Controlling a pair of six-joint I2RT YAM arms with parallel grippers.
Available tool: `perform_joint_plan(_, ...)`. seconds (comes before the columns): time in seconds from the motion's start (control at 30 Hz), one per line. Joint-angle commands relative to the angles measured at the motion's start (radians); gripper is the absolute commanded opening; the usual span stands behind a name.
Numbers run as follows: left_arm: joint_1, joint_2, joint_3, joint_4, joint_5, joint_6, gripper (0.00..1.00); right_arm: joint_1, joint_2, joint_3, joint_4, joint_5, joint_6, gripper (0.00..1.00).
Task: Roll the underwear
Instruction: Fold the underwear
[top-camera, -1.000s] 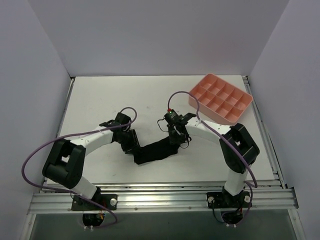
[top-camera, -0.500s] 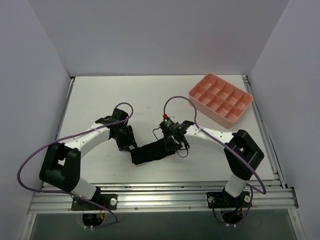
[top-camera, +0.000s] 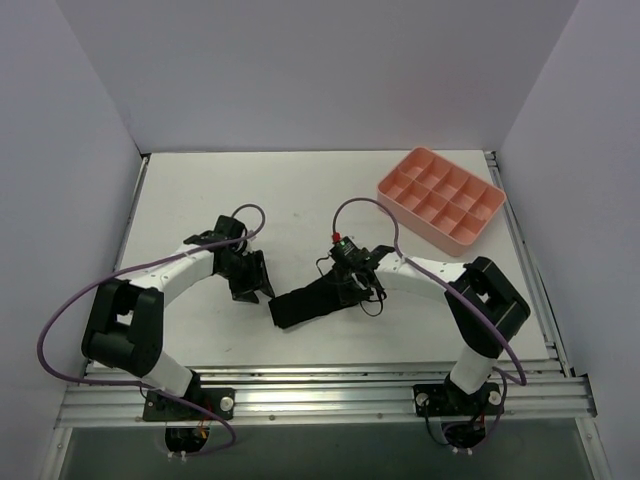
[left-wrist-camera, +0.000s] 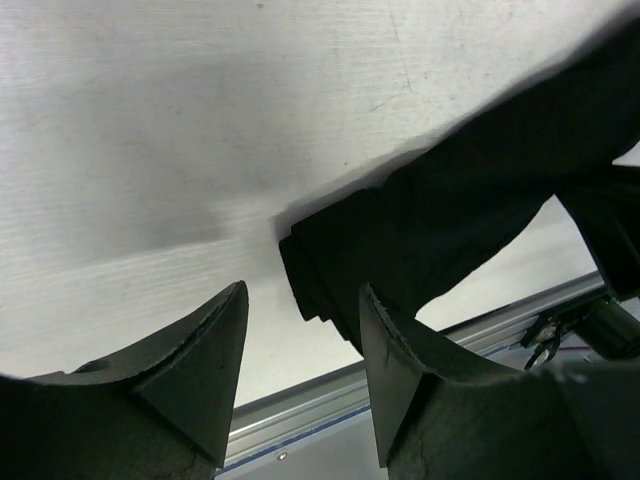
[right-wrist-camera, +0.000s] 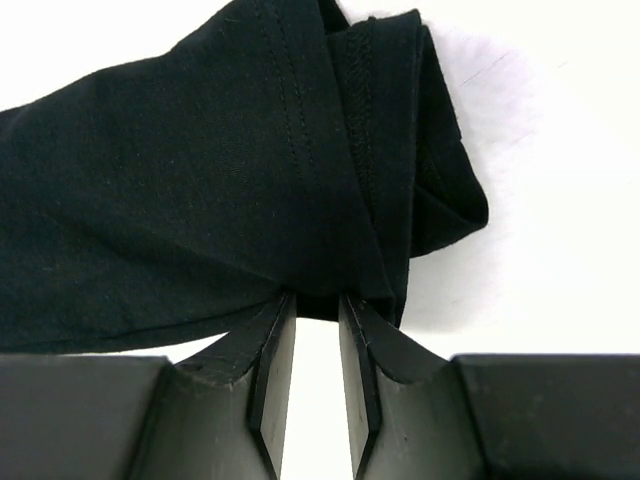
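Note:
The underwear (top-camera: 310, 302) is a black folded strip lying on the white table between my two grippers. My left gripper (top-camera: 252, 285) is open and empty just left of the strip's left end. In the left wrist view the open gripper (left-wrist-camera: 302, 300) sits in front of the thick folded end of the underwear (left-wrist-camera: 470, 200), with no fabric between the fingers. My right gripper (top-camera: 350, 287) is at the strip's right end. In the right wrist view the gripper (right-wrist-camera: 315, 305) is pinched on the edge of the bunched underwear (right-wrist-camera: 200, 180).
A pink compartment tray (top-camera: 430, 228) stands at the back right. A metal rail (top-camera: 320, 385) runs along the near table edge and also shows in the left wrist view (left-wrist-camera: 440, 345). White walls stand on the left, back and right.
My left gripper has backed off to the left from the strip's left end. My right gripper stays on the right end, shifting slightly. The strip has barely moved.

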Motion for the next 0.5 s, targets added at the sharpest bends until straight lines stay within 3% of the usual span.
perform_joint_plan(0.0,0.002,0.013,-0.021,0.086,0.093,0.053,0.57,-0.024,0.02,0.04,-0.073,0.035,-0.093,0.21)
perform_joint_plan(0.47,0.002,0.128,-0.092,0.218,0.134,-0.022,0.56,-0.047,-0.076,0.219,-0.193,0.019,-0.084,0.23)
